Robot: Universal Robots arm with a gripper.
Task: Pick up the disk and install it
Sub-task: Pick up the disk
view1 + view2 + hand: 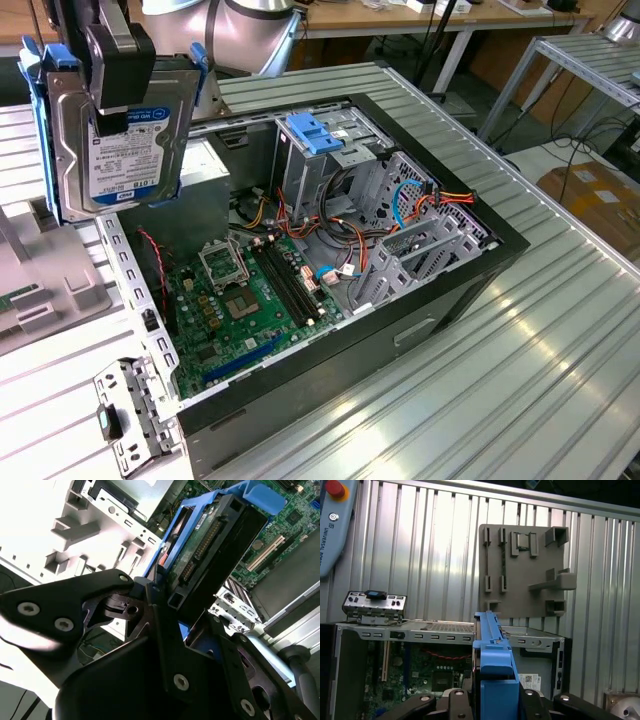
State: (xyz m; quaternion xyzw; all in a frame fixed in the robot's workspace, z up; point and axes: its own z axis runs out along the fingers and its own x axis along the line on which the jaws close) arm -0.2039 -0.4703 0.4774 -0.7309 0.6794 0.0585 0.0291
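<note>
A robotics lab or workshop, set up for computer assembly; the table is ribbed aluminium and bears an opened computer case with its motherboard bare; black robot fingers clamp a disk; a teach pendant with a red stop button lies on the ribbed surface, as does a grey fixture plate; behind stand more workbenches, a metal rack, floor cables and a cardboard box.

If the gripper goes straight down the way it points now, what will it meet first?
Likely the grey power-supply box in the open case; the disk held by the gripper would touch it first. Depth is unclear.
</note>
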